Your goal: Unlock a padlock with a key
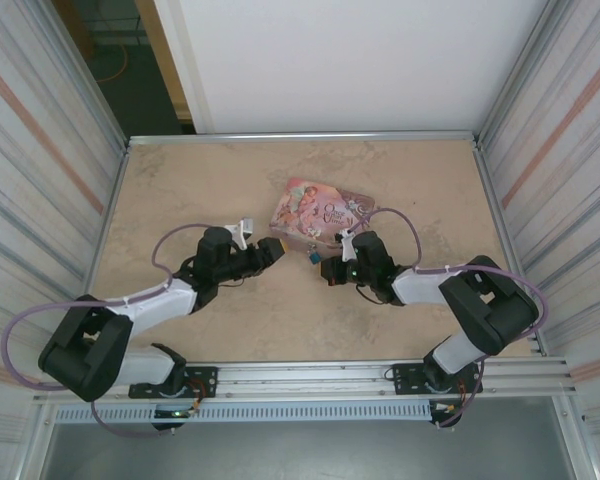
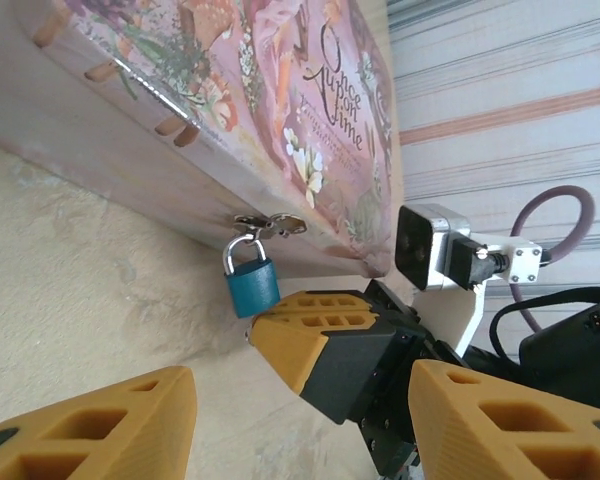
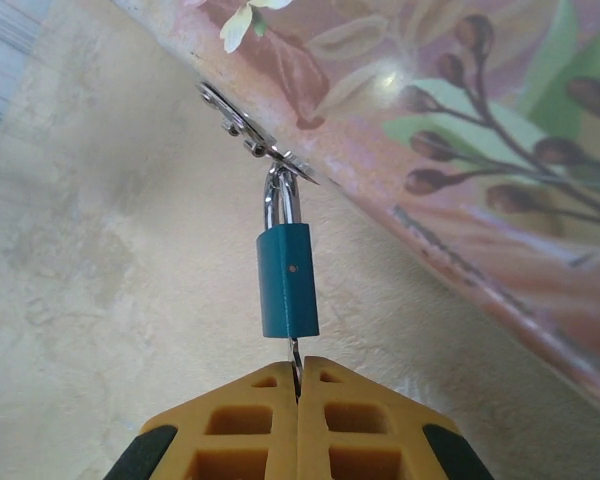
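Observation:
A tiny blue padlock (image 3: 287, 282) hangs by its silvery shackle (image 3: 281, 198) from the metal hasp on the pink tin's front edge. A thin key (image 3: 296, 358) enters the padlock's underside, and my right gripper (image 3: 298, 385) is shut on that key just below the body. In the left wrist view the padlock (image 2: 252, 286) shows with the right gripper's yellow fingers (image 2: 305, 340) touching its lower corner. My left gripper (image 2: 305, 435) stands open a short way from the lock, nothing between its fingers. From above, the padlock (image 1: 311, 257) lies between the left gripper (image 1: 272, 249) and right gripper (image 1: 330, 268).
The pink illustrated tin (image 1: 318, 210) lies flat on the beige table (image 1: 210, 190) behind both grippers. Striped walls (image 1: 40, 150) close in the left and right sides. A metal rail (image 1: 380, 375) runs along the near edge.

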